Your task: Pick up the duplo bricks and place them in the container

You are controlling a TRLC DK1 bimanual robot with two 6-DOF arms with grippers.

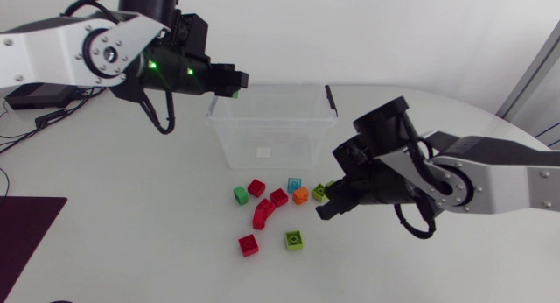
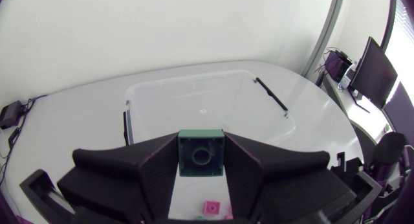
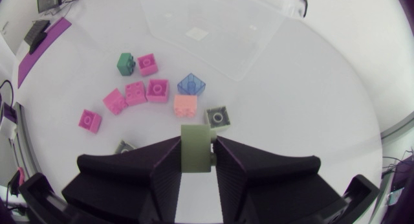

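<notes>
The left gripper [image 2: 201, 167] is holding a green brick [image 2: 201, 153] at the rim of the container [image 2: 272, 98], probably about to drop it in, while the right gripper [image 3: 196, 160] is clutching an olive brick [image 3: 196, 145] that needs carrying over.

Clear container [image 1: 271, 120] — bricks [image 1: 278, 197] scattered beside.

The head camera looks down from high above the whole counter [image 1: 131, 250]. Each wrist camera peers close past its own fingers [image 2: 155, 179], angled downward. All three share the container [image 1: 229, 137]; head and right wrist share the loose bricks [image 1: 278, 197].
</notes>
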